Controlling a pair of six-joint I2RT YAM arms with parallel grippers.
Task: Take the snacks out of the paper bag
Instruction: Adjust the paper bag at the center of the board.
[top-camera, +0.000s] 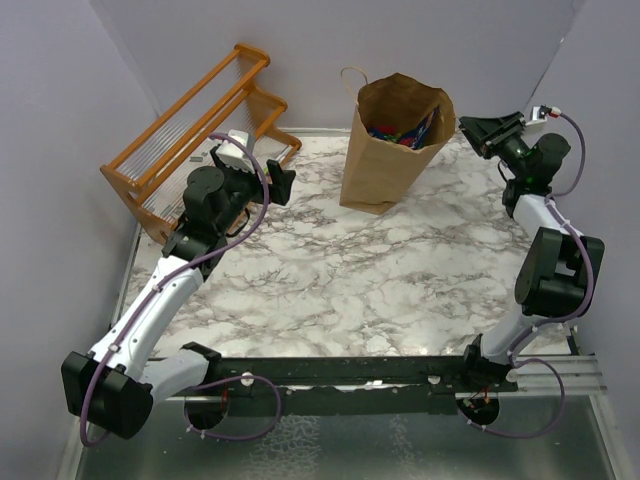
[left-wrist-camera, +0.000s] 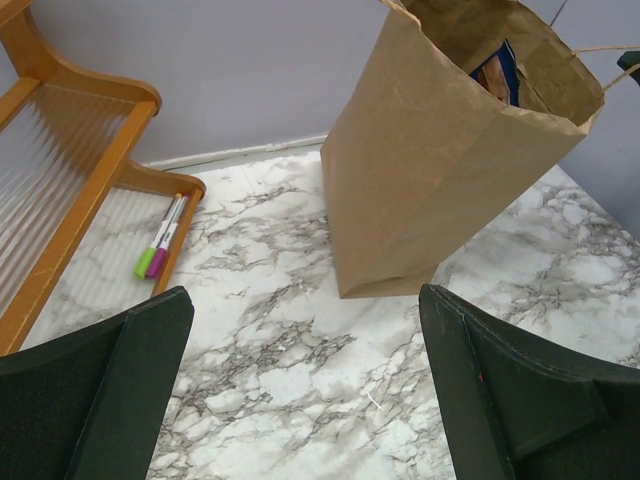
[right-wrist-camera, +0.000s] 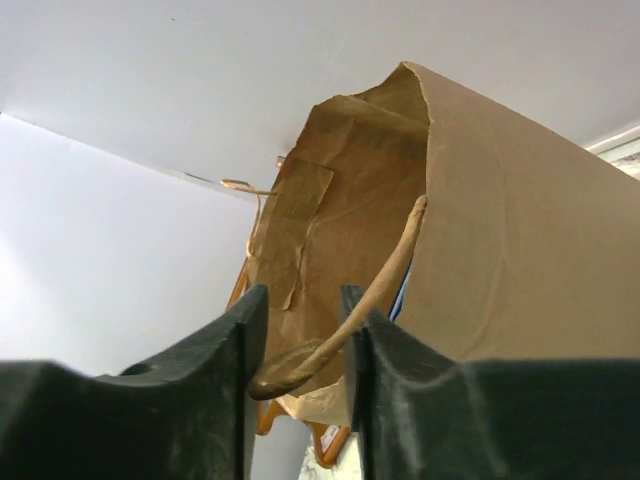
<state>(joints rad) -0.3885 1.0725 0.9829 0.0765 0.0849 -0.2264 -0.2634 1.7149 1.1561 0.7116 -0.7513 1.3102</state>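
The tall brown kraft paper bag (right-wrist-camera: 500, 220) has its right twisted-paper handle (right-wrist-camera: 390, 270) threading the right gripper (right-wrist-camera: 302, 300), whose jaws are narrow with the grip uncertain; the left gripper (left-wrist-camera: 305, 293) gapes wide, farther off.

Pale lavender-grey walls (top-camera: 300, 40) are closing in the counter (top-camera: 330, 270) on three sides. The counter is showing a white marble pattern with grey veins under soft, even light. An orange wooden rack (top-camera: 190, 110) with ribbed clear panels is standing at the back left, and two markers (left-wrist-camera: 160, 240), green and purple, are lying in it.
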